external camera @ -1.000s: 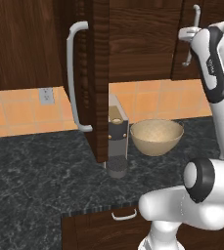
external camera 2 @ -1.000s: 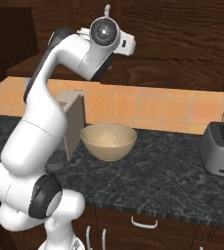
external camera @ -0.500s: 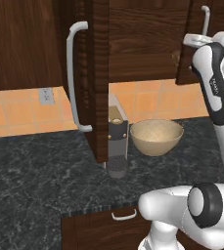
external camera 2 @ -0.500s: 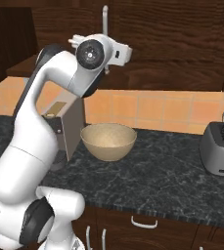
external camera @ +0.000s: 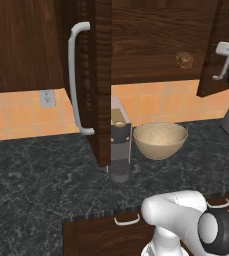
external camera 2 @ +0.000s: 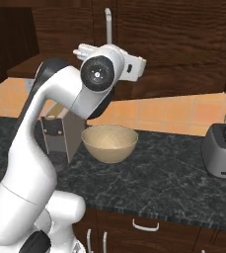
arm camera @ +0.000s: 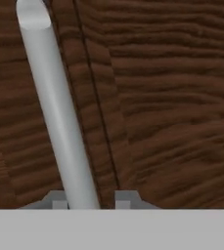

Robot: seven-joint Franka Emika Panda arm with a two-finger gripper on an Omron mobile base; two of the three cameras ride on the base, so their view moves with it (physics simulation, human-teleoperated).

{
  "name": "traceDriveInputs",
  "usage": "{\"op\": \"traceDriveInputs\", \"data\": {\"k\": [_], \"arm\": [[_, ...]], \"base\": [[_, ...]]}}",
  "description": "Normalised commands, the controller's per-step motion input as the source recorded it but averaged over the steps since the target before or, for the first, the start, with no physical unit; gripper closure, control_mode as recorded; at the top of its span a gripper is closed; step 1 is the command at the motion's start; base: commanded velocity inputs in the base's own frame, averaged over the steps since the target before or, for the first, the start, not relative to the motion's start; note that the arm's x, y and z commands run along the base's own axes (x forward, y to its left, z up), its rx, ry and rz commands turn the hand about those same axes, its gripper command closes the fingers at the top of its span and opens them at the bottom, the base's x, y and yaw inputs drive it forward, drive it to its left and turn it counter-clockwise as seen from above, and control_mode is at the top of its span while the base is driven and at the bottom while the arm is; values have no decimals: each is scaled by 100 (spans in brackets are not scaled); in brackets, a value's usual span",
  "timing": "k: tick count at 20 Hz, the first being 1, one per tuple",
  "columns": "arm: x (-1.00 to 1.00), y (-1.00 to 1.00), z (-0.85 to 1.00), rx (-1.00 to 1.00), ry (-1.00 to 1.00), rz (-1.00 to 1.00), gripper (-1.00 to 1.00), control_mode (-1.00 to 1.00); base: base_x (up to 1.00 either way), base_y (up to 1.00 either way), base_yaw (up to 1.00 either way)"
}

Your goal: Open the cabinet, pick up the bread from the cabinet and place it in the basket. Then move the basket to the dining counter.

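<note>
We have the claw (arm camera: 91, 199) up at the cabinet (external camera: 151, 45), its two tips close on either side of the right door's handle (arm camera: 55, 107), which runs up between them (contact itself we cannot tell). Below and left of the claw the basket (external camera: 160, 140) sits on the black counter (external camera: 46, 175). The left door (external camera: 93, 75) stands open, further left.

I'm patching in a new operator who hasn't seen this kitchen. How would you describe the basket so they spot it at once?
Start at the black speckled counter under the dark wood wall cabinet. Against the orange tiled wall, right of the slim dark coffee machine, sits the basket. It is the round, tan, bowl-shaped thing with a speckled inside, open and empty, unlike the boxy grey toaster farther right.
</note>
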Motion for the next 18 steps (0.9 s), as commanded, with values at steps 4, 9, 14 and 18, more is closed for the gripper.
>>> {"op": "traceDriveInputs", "data": {"k": [4, 9, 14, 18], "arm": [[-100, -100, 1, 0, 1, -4, 100, -100], [-100, -100, 2, 0, 6, -4, 100, -100], [-52, -25, -42, -14, 8, -13, -100, -100], [8, -16, -53, 0, 0, -7, -100, -100]], "base": [[0, 0, 0], [0, 0, 0], [0, 0, 0], [0, 0, 0]]}}
